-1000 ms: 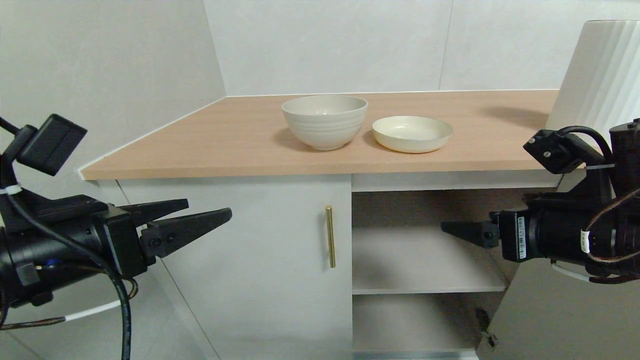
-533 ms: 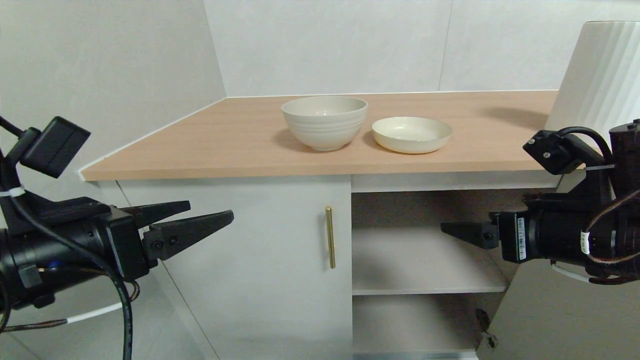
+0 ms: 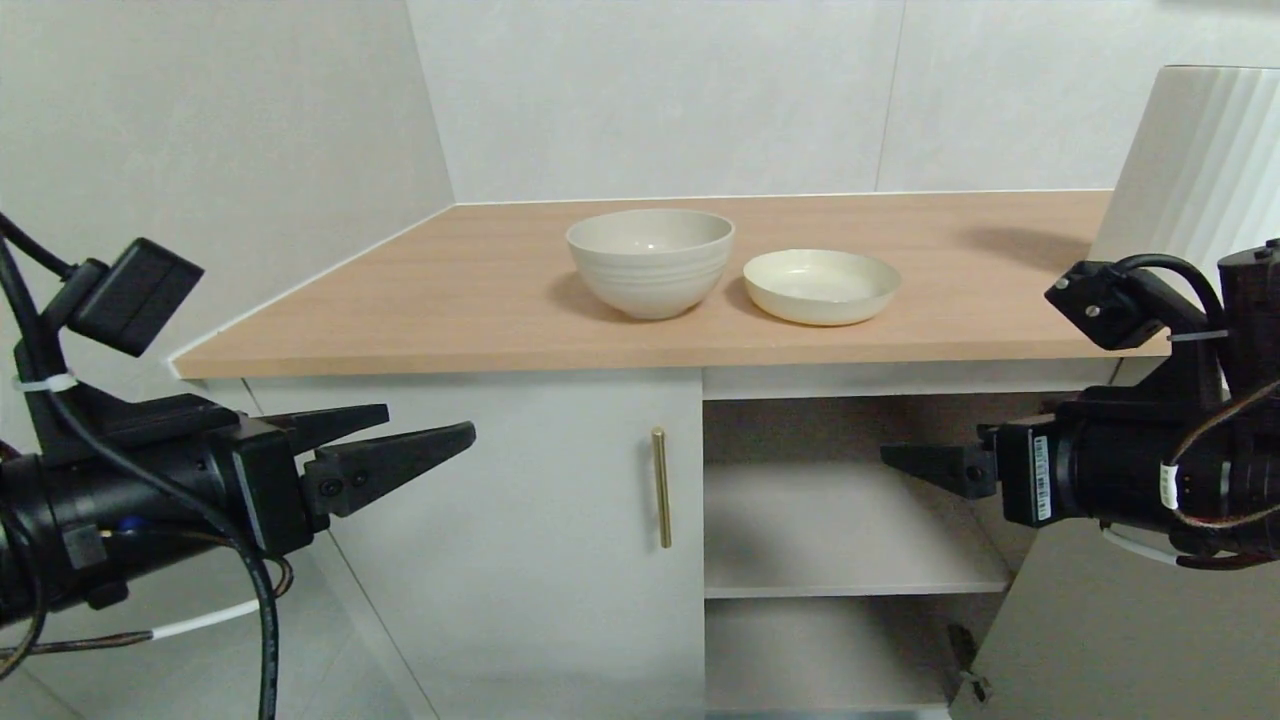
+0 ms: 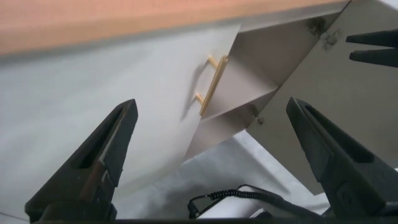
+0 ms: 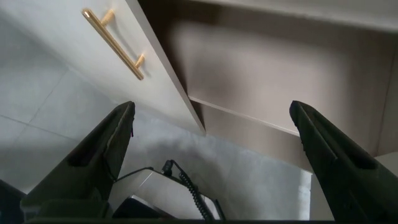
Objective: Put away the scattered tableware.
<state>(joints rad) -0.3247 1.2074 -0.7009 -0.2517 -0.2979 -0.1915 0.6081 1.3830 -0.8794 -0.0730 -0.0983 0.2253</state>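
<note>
The left hand [image 3: 428, 421] and right hand [image 3: 915, 462] are hanging open; gripping the plate's [image 3: 821, 287] near rim, clear of the bowl [image 3: 650, 262], seems best.

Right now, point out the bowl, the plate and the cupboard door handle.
bowl [image 3: 650, 272], head view, outer side wall.
plate [image 3: 818, 286], head view, inside bottom.
door handle [image 3: 660, 488], head view, middle of the bar.

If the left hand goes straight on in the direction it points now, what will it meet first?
Probably the closed cabinet door, near its gold handle; the left hand, open, frames that spot in its wrist view. Depth is unclear.
</note>
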